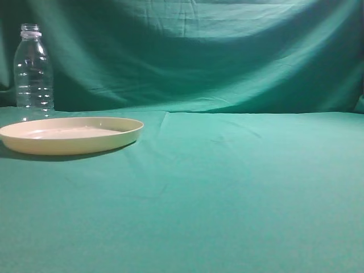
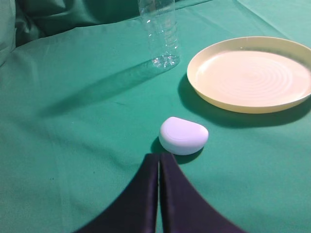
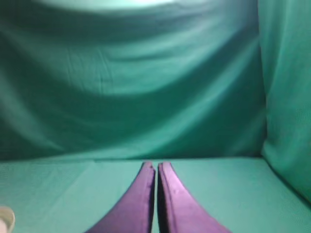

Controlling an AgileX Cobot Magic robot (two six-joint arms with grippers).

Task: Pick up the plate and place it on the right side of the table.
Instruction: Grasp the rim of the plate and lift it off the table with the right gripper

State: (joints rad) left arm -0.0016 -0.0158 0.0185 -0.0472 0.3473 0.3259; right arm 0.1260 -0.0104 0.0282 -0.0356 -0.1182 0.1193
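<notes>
2 grippers, left (image 2: 159, 160) and right (image 3: 156, 167), jaws pressed together, empty. Plate (image 1: 71, 135) flat on counter (image 1: 239, 187), left side; bottle (image 1: 33, 71) just behind.

Worktop (image 1: 239, 187): broad flat surface under teal-green cloth, slightly wrinkled, w/ a crease running from the far edge toward the middle. Same green cloth hangs as backdrop behind it.

Directly on it, all at the left side:
- plate (image 1: 71, 135), pale cream-yellow, shallow, low rim, lying flat, nothing in it.
- clear plastic bottle (image 1: 33, 71), upright, farther back than the plate & near its far-left rim; apart from it in left wrist view.
- small white rounded object (image 2: 183, 135), lying apart from plate & bottle; seen in left wrist view only.
</notes>
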